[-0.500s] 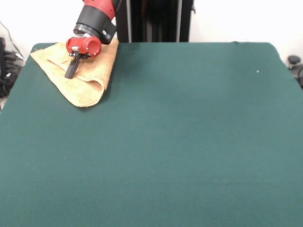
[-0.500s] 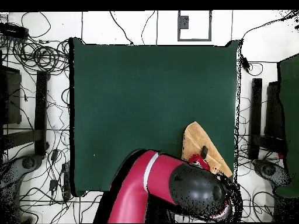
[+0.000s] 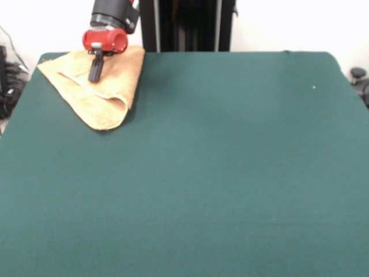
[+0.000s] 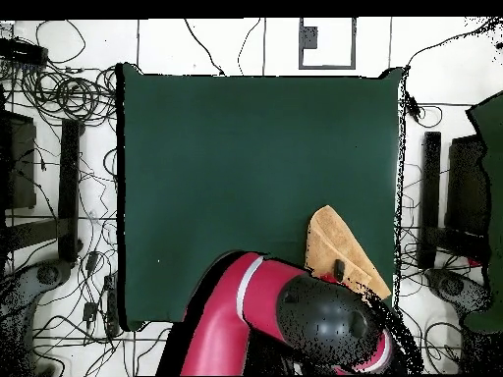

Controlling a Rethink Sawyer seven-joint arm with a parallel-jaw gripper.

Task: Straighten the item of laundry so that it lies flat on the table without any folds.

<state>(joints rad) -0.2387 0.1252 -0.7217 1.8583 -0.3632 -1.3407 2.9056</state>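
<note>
**A:** Where does your towel (image 3: 95, 86) lie right now?

**B:** In the corner of the table (image 3: 219, 173) beside the pedestal, at the upper left of the front view. It is folded over itself into a rough triangle. One point reaches toward the table's middle, and a doubled edge runs down the side that faces the open felt.

**A:** And the gripper (image 3: 95, 72)?

**B:** You have it over the wide end of the cloth, the end nearest the robot's base. Its dark fingers read as one narrow bar, so I take them as pressed together. Whether they pinch any cloth or just hang above it, I cannot tell. In the overhead view the arm covers most of that end, and only a dark tip of the gripper (image 4: 339, 267) shows over the towel (image 4: 329, 241).

**A:** So which way does the work lie for you?

**B:** Away from the base. The towel's long axis runs from under the claw out to the rounded point, slanting toward the table's centre. My guess is you need to catch the top layer near the doubled edge and draw it outward across the bare felt. The fold is near the claw, not under it.
</note>
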